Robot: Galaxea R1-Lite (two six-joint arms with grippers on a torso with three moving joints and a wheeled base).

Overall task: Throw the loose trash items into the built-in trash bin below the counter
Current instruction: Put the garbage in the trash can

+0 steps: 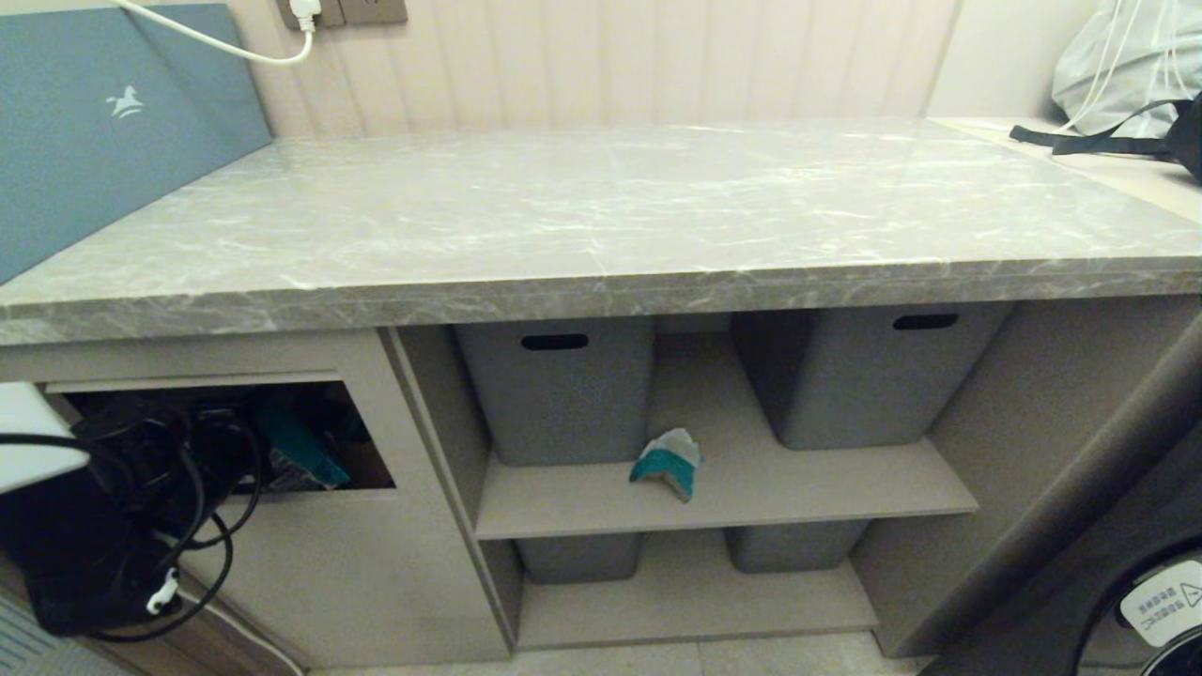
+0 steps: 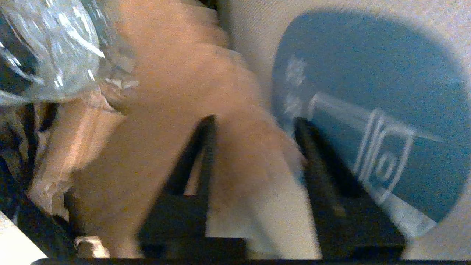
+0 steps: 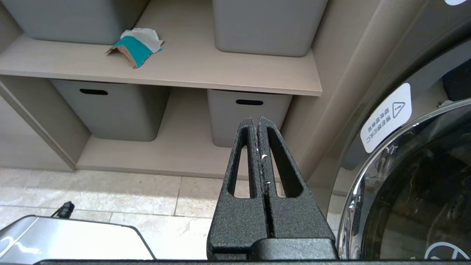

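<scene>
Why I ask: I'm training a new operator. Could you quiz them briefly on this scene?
1. How many grey tubs does the head view show?
2. True or false: the teal-and-white scrap lies inside a tub.
3. The right gripper is: A open, B shut and empty, C holding a scrap.
Key: 1 four. 2 false, it lies on the upper shelf between two tubs. 3 B.

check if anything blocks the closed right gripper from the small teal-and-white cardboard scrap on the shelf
Nothing visible does. The torn teal-and-white cardboard scrap lies in the open on the beige shelf, between two grey plastic tubs but touching neither. The right gripper hangs lower, fingers shut.
</scene>
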